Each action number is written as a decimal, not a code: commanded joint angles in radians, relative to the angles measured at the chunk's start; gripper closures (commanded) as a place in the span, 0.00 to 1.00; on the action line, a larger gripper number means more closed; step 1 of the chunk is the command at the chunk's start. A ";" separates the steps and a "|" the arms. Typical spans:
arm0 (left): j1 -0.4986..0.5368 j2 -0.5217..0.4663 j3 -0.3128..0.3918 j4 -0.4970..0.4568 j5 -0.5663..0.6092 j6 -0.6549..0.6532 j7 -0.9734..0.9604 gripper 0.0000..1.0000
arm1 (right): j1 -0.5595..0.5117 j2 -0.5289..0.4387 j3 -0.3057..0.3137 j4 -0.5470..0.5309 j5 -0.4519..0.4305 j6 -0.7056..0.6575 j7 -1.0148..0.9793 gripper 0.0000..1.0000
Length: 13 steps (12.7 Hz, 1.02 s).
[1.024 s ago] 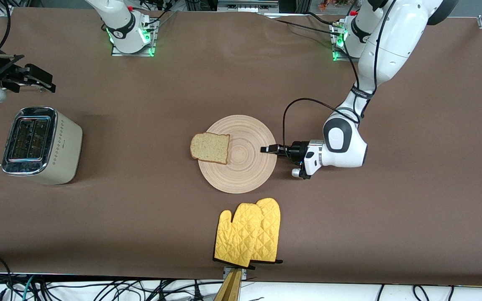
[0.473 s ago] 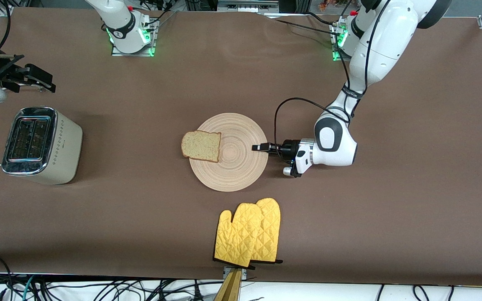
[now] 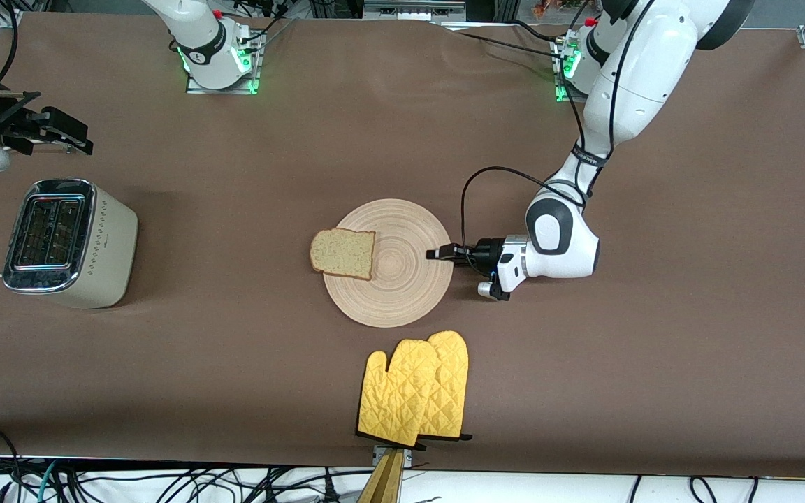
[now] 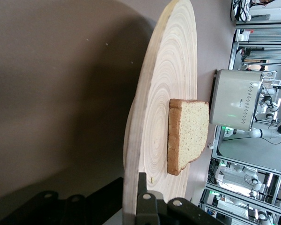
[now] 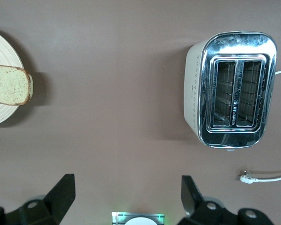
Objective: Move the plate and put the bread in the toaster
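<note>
Toaster (image 5: 232,89), bread (image 5: 9,84) on plate (image 5: 1,51)

Room was evenly bright, light from overhead, soft shadows beside toaster (image 3: 70,241) and under plate (image 3: 388,263), glare on toaster's chrome top, green LED glow at arm bases, left wrist pic slightly soft up close.

Left pincer (image 3: 434,253) clamped, right pincer (image 3: 60,133) spread

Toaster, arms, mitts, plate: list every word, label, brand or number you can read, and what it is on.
None can be read.
Toaster: a small dark mark on its cream side, too small to read.
Left arm: a black band with pale lettering, too blurred to read.
Right arm's base: a round mark, unreadable.
Plate, bread, yellow oven mitts: no text.
</note>
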 commanded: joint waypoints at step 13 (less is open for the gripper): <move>0.113 -0.114 0.041 -0.080 0.065 -0.063 0.080 0.00 | 0.012 0.108 0.022 0.029 0.032 0.010 0.011 0.00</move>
